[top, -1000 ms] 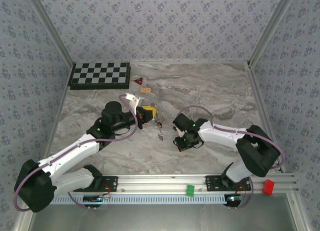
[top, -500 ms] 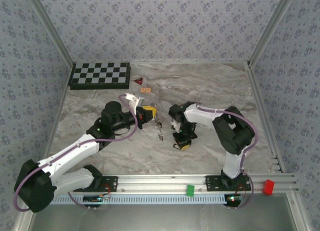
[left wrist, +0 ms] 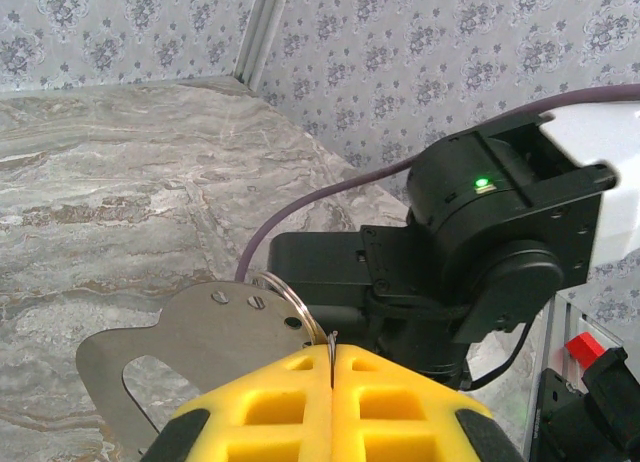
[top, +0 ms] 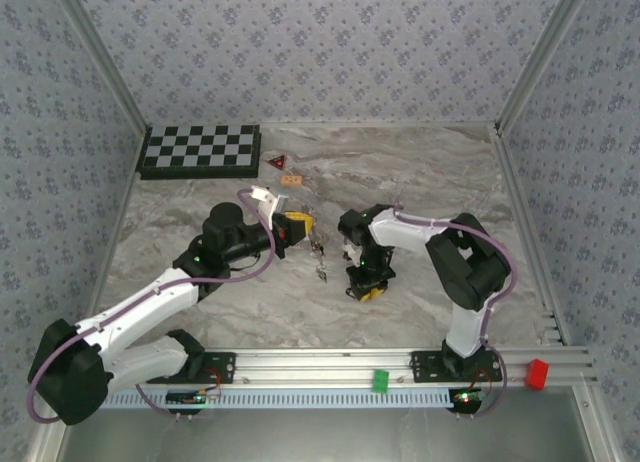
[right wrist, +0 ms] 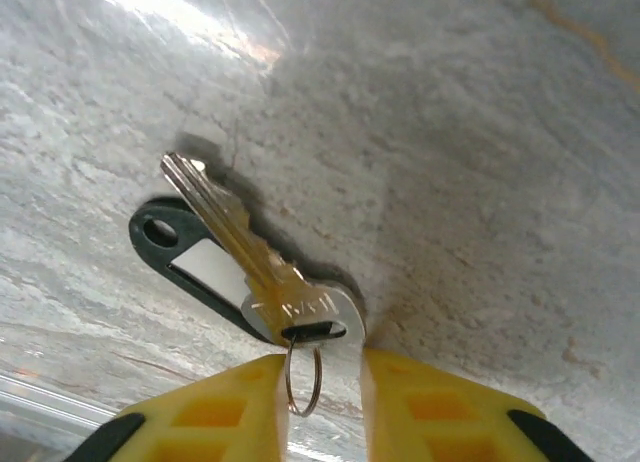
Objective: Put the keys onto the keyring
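Lying flat: silvery key (right wrist: 245,247), black tag (right wrist: 200,267); right gripper (right wrist: 320,382) apart; left gripper (left wrist: 332,367) clamps keyring (left wrist: 300,307)

We see a table (top: 440,172) topped in grey-veined marble. At its far left corner a black-and-white chequered board (top: 200,149) lies flat. Just beside the board's right end sits a small red triangle (top: 277,162), and near that an orange piece (top: 292,181). Near the middle keys hang on a ring from the left gripper. In the right wrist view a silvery key (right wrist: 235,237) lies on the marble across a black oblong tag (right wrist: 175,252) — a thin ring (right wrist: 300,377) hangs through the key's head.
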`<control>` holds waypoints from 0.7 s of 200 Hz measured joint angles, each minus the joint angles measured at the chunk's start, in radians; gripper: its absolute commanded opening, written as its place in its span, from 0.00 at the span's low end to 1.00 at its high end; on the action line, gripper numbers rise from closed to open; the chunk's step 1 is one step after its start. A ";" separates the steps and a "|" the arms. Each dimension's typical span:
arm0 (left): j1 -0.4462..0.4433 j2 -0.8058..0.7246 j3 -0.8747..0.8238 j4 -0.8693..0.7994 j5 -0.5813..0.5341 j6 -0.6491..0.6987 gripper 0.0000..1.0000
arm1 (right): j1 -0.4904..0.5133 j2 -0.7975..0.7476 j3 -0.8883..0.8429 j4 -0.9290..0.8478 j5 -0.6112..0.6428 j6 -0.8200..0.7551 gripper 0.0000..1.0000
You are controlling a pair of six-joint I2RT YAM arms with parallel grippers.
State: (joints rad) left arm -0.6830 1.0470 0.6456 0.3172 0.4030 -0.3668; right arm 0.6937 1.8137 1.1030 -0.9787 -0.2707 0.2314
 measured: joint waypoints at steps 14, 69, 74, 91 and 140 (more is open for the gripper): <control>0.000 0.000 0.000 0.000 0.000 0.000 0.00 | -0.002 -0.048 -0.023 0.024 0.006 0.008 0.33; 0.000 0.000 0.000 0.000 0.000 0.000 0.00 | -0.003 -0.344 -0.216 0.221 0.059 0.068 0.35; 0.000 0.000 0.000 0.000 0.000 0.000 0.00 | 0.000 -0.376 -0.245 0.250 0.068 0.074 0.35; 0.000 0.000 0.000 0.000 0.000 0.000 0.00 | 0.028 -0.491 -0.361 0.374 0.113 0.101 0.35; 0.000 0.000 0.000 0.000 0.000 0.000 0.00 | 0.209 -0.823 -0.737 0.763 0.292 0.163 0.35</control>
State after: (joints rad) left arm -0.6830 1.0470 0.6456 0.3176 0.4030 -0.3672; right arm 0.9031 0.9909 0.3656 -0.2153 0.0216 0.3939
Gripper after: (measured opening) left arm 0.058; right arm 0.346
